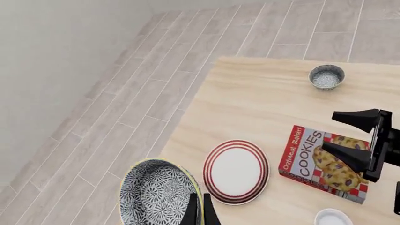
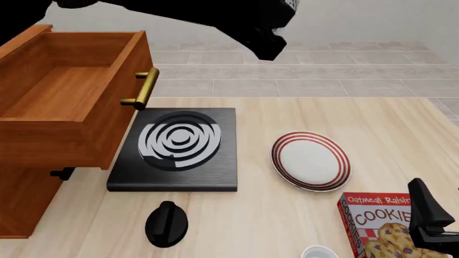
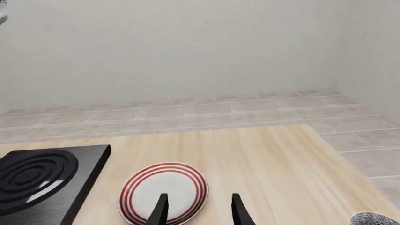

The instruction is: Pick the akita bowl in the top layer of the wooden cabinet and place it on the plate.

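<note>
The akita bowl (image 1: pixel 155 193), black-and-white speckled with a pale yellow rim, hangs tilted above the floor by the table's edge. My left gripper (image 1: pixel 200 213) is shut on its rim. The red-ringed white plate (image 1: pixel 235 171) lies on the table just beside the bowl. In the front view just a sliver of the bowl shows at the top edge; the left arm (image 2: pixel 262 27) shows, high up. The wooden cabinet (image 2: pixel 29 199) stands at the left, its top layer (image 2: pixel 72 91) pulled out and empty. My right gripper (image 3: pixel 198 211) is open, low near the plate (image 3: pixel 164 192).
A black stove slab (image 2: pixel 176 148) with white rings lies between the cabinet and the plate (image 2: pixel 310 161). A cookies box (image 2: pixel 380 226) sits under the right gripper. A black knob (image 2: pixel 166 223), a small white round object (image 2: pixel 319 252) and a small grey speckled bowl (image 1: pixel 326 76) also sit on the table.
</note>
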Tool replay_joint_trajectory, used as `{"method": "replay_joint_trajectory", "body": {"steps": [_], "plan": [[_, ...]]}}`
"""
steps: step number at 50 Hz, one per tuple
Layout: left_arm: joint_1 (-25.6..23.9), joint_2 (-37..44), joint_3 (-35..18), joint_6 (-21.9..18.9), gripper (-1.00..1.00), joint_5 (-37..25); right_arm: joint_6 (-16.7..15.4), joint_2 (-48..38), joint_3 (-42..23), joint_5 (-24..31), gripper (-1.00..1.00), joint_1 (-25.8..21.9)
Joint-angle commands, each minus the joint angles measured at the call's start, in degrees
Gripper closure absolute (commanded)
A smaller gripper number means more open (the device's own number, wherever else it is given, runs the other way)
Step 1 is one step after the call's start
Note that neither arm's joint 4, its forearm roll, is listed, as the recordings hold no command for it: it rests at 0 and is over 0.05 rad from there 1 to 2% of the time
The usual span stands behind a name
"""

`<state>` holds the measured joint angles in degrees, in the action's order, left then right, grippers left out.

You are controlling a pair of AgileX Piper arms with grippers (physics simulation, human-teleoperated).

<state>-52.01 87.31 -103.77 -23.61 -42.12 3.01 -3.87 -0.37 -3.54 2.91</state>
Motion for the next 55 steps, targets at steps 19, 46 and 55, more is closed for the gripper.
{"method": "replay_joint_trajectory", "body": {"steps": [19,46,55], "plan": [[0.4,5.7,-0.2,-1.0,1.00,5.9,0.6,-1.9,0.1,-1.8,-1.00,0.3],[-0.4,8.1,3.3,1.3,1.00,11.1,1.3,-1.2,0.1,-0.7,-1.00,0.0],[0.0,10.2,4.4,1.5,1.00,12.7,1.5,-1.4,0.0,-0.9,-1.00,-0.1]]}}
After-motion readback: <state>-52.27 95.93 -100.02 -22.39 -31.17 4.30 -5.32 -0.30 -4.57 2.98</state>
